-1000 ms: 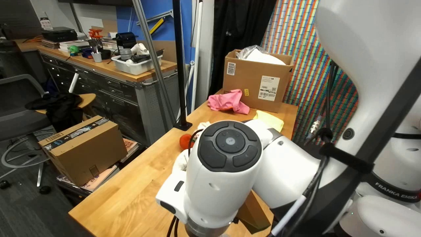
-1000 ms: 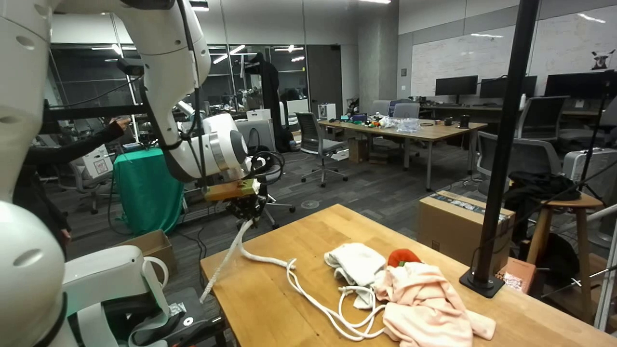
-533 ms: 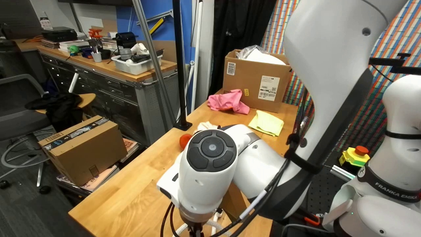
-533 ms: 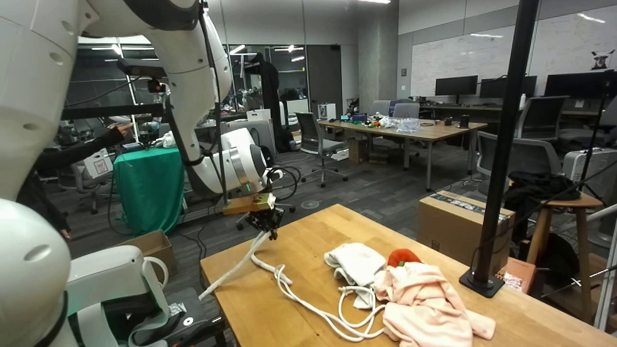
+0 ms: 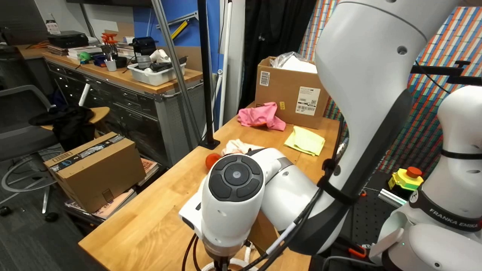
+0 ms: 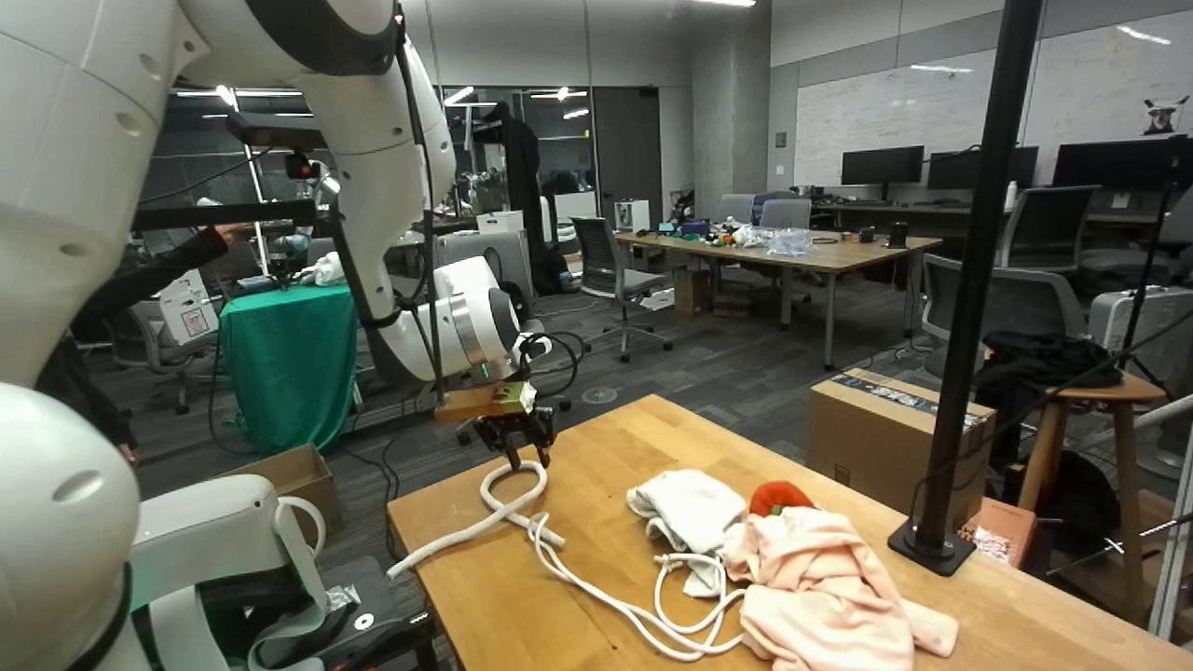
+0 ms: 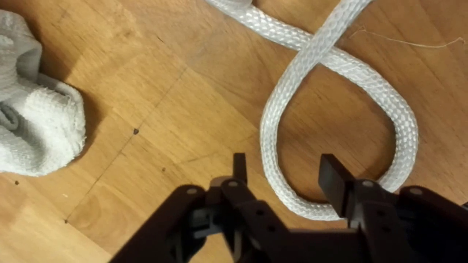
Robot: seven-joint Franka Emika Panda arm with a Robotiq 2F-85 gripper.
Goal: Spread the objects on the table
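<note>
A white braided rope (image 6: 457, 538) lies on the wooden table (image 6: 606, 466), with a loop at the near corner; the loop also shows in the wrist view (image 7: 268, 146). My gripper (image 6: 529, 460) is open just above this loop. In the wrist view my gripper (image 7: 281, 160) has its jaws apart, with one side of the loop showing between them. A whitish cloth (image 6: 690, 508) lies crumpled beside a peach garment (image 6: 820, 596). A red object (image 6: 781, 496) sits partly behind the garment. A pink cloth (image 5: 261, 116) and a yellow cloth (image 5: 305, 141) lie farther along.
A large cardboard box (image 5: 278, 86) stands at the table's far end. A black pole (image 6: 932, 550) is fixed at the table edge. The white base of my own arm (image 5: 455, 188) stands alongside. A closed box (image 5: 94, 169) sits off the table.
My gripper has moved farther over the table, carrying the rope, then opened. The rope hung from it before and now lies in a loop below the fingers.
</note>
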